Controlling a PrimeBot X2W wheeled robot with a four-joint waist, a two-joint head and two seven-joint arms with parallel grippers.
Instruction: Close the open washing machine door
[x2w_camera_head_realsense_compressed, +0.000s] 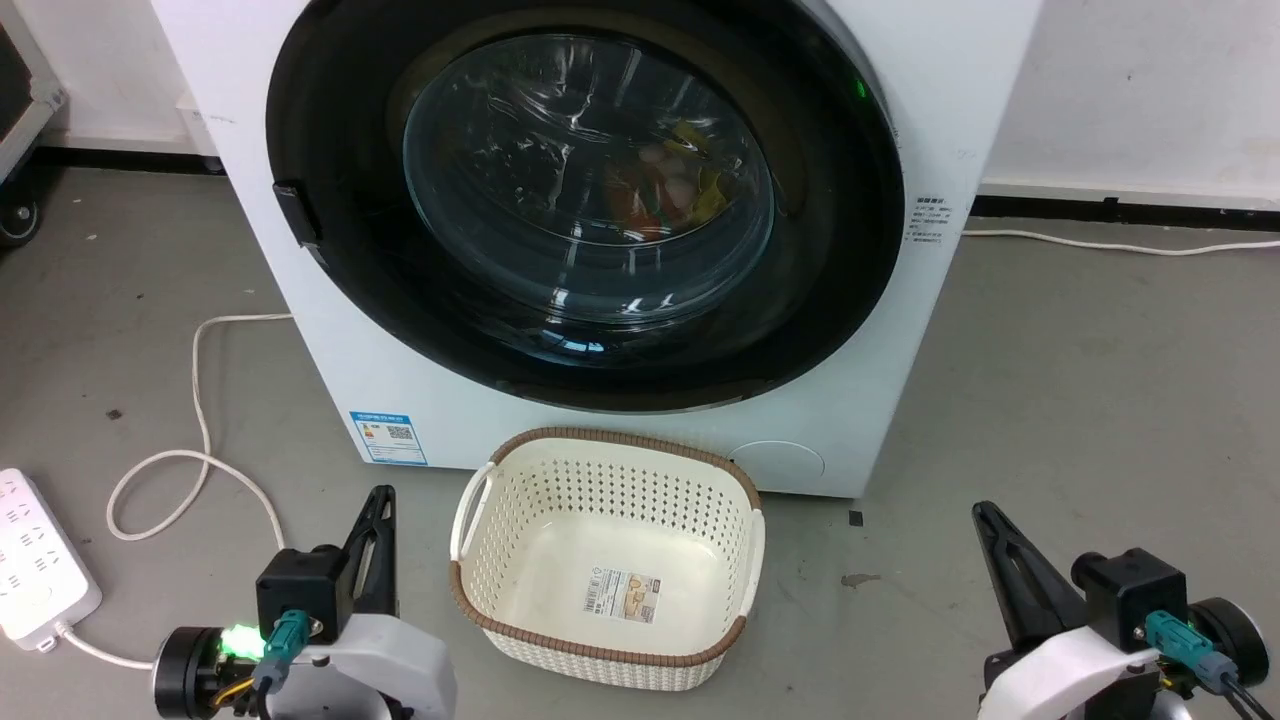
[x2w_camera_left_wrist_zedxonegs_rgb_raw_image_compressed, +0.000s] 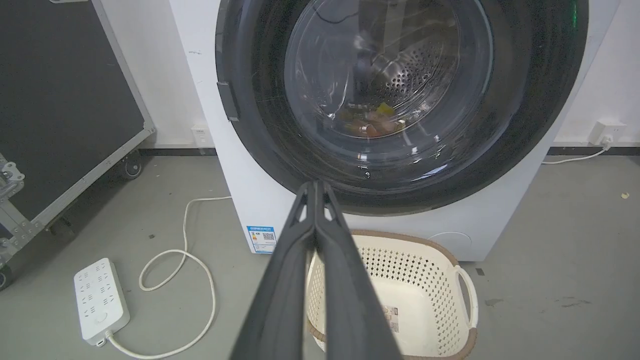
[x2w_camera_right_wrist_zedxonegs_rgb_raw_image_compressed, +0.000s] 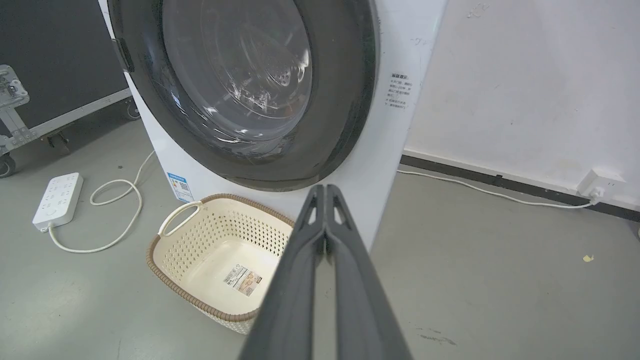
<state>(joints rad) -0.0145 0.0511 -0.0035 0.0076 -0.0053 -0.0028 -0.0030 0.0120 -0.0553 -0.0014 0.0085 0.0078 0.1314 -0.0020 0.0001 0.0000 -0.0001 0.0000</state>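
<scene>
The washing machine (x2w_camera_head_realsense_compressed: 300, 340) is a big white box standing on the grey floor straight ahead. Its door (x2w_camera_head_realsense_compressed: 590, 190), with a wide glossy black rim and a bulging glass centre, lies flat against the machine's front, and I see no gap at its edge. Coloured laundry shows through the glass. The door's handle tab (x2w_camera_head_realsense_compressed: 298, 212) sits on its left rim. My left gripper (x2w_camera_head_realsense_compressed: 380, 497) is low at the lower left, shut and holding nothing, well short of the machine. My right gripper (x2w_camera_head_realsense_compressed: 985, 512) is low at the lower right, also shut and holding nothing.
A cream perforated basket (x2w_camera_head_realsense_compressed: 480, 600) with a brown rim stands on the floor right in front of the machine, between my arms. A white power strip (x2w_camera_head_realsense_compressed: 35, 570) and its looping cable (x2w_camera_head_realsense_compressed: 200, 400) lie to the left. A black wheeled case (x2w_camera_left_wrist_zedxonegs_rgb_raw_image_compressed: 60, 100) stands further left.
</scene>
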